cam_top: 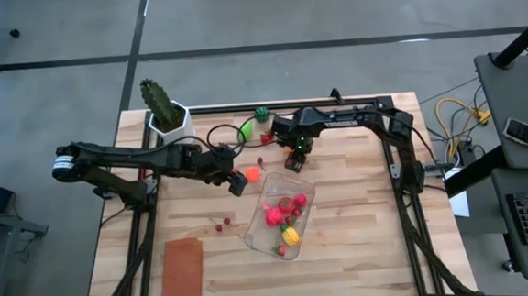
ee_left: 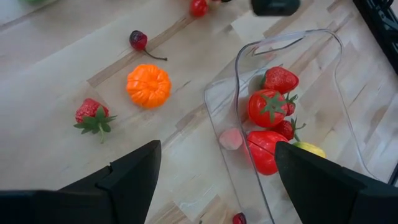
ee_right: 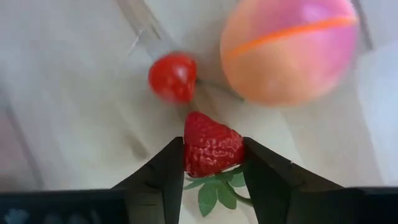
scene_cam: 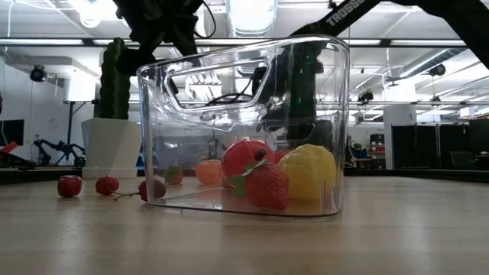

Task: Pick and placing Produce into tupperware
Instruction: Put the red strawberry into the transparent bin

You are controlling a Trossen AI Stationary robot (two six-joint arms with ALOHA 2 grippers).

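The clear tupperware [cam_top: 282, 216] stands mid-table and holds a tomato [ee_left: 266, 107], strawberries, a red piece and a yellow fruit [scene_cam: 309, 172]. Loose produce lies on the wood around it: an orange fruit [ee_left: 148, 85], a strawberry [ee_left: 93, 116], cherries [cam_top: 221, 224] and green pieces [cam_top: 245, 129]. My left gripper [cam_top: 236, 179] hovers open just left of the container, touching nothing. My right gripper [cam_top: 294, 157], beyond the container's far end, is shut on a red strawberry [ee_right: 211, 149]. A cherry [ee_right: 173, 76] and a pink-orange round fruit [ee_right: 289, 50] lie below it. My right gripper pinches the red strawberry by its two flanks [ee_right: 193, 155], one finger on each side. The fingers come from above, pointing down. The strawberry's leafy end [ee_right: 214, 190] faces back toward the wrist and its tip points away. I cannot tell whether it is lifted clear.
A tall green cactus in a white pot [cam_top: 164, 113] stands at the table's far left. A flat orange-brown rectangle [cam_top: 184, 274] lies near the front left edge. Black cables [cam_top: 222, 132] run by the cactus. Bare wood shows on the table's near right.
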